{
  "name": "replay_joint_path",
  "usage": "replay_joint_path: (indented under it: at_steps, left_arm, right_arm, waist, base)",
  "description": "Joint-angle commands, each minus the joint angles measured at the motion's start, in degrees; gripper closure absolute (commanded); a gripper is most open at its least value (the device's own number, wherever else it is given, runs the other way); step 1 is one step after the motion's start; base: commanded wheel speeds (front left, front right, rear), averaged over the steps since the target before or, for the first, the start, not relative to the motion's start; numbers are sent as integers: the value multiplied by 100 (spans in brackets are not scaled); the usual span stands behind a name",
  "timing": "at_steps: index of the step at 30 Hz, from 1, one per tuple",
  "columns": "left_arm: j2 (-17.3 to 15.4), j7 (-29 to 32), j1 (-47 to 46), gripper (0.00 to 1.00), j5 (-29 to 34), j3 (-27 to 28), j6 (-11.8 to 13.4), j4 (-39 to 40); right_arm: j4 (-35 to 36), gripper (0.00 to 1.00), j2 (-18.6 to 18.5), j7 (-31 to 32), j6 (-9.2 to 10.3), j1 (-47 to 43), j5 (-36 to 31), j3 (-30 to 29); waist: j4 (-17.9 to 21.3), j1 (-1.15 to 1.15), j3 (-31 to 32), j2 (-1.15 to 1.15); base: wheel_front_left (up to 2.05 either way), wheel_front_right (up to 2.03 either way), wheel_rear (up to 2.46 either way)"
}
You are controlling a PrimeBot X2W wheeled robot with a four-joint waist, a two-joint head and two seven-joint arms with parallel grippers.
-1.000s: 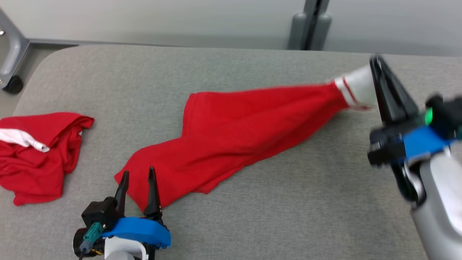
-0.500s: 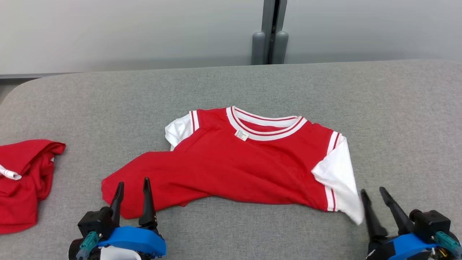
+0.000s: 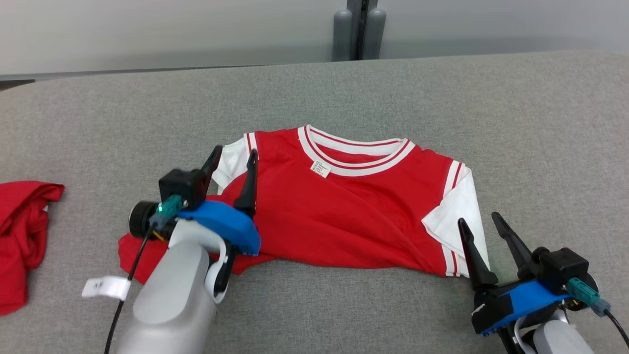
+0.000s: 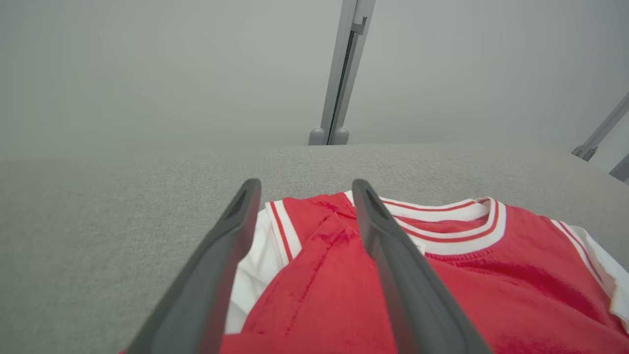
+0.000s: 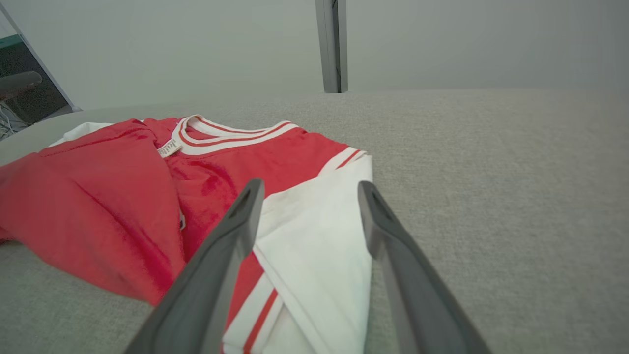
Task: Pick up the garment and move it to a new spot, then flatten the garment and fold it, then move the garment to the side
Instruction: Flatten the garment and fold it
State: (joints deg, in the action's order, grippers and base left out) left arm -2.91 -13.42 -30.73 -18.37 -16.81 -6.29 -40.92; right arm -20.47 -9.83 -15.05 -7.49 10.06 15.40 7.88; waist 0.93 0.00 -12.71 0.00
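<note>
A grey fabric-covered table [image 3: 540, 123] spans the head view, and a grey post [image 3: 357, 29] stands behind its far edge at 12 o'clock.

The garment [image 3: 344, 216], a red T-shirt with white sleeves, lies on the table at the middle of the view. It is spread face down, the collar towards 12 o'clock and the hem towards 6 o'clock. The body is creased, and its hem corner at 8 o'clock is bunched under the left forearm. A second red garment [image 3: 19, 236] lies crumpled at 9 o'clock, well apart from the first.

The pale left forearm [image 3: 172, 290] rises from 7 o'clock and crosses the hem corner. The left gripper [image 3: 235, 150] is released, its two dark fingers spread and pointing to 12 o'clock over the shirt's left shoulder, at 10 o'clock of the garment. One finger lies over the white sleeve [image 3: 231, 164] and the other over the red cloth just beside it. The tips do not touch the fabric.

The right gripper [image 3: 478, 218] is released too and grasps nothing. It sits at 4 o'clock of the garment, with its fingers parted on either side of the right sleeve's [image 3: 457, 211] outer edge.

The collar [image 3: 354, 157] is white with red stripes. A small white label [image 3: 320, 168] sits just below it. A white tag [image 3: 105, 287] hangs on the left arm's cable at 8 o'clock.
</note>
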Motion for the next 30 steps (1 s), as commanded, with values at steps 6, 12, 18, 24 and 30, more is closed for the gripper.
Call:
replay_joint_path:
  at_steps: [6, 12, 18, 24, 30]
  left_arm:
    - [1, 536, -1167, 0, -117, -468, -99, -1002]
    - [2, 1203, -1790, 0, -420, -930, -132, -1728]
    - [-25, 1673, -2028, 0, -867, -1429, -120, -1996]
    - [-140, 1681, -2181, 0, -1091, -1742, -121, -2152]
    - [-145, 1371, -2148, 100, -1292, -2058, -122, -2130]
  right_arm:
    - [25, 0, 21, -16, 0, 261, 23, 163]
    - [7, 0, 63, -16, 0, 404, 41, 283]
    - [1, 0, 80, -16, 0, 499, 62, 344]
    - [12, 0, 105, -16, 0, 551, 72, 386]
    - [47, 0, 110, -17, 0, 573, 101, 334]
  waist:
    - [72, 0, -306, 0]
    - [193, 0, -518, 0]
    - [288, 0, -631, 0]
    - [361, 0, -704, 0]
    - [351, 0, -706, 0]
  base:
    - [0, 0, 0]
    - [0, 0, 0]
    - [0, 0, 0]
    - [0, 0, 0]
    - [0, 0, 0]
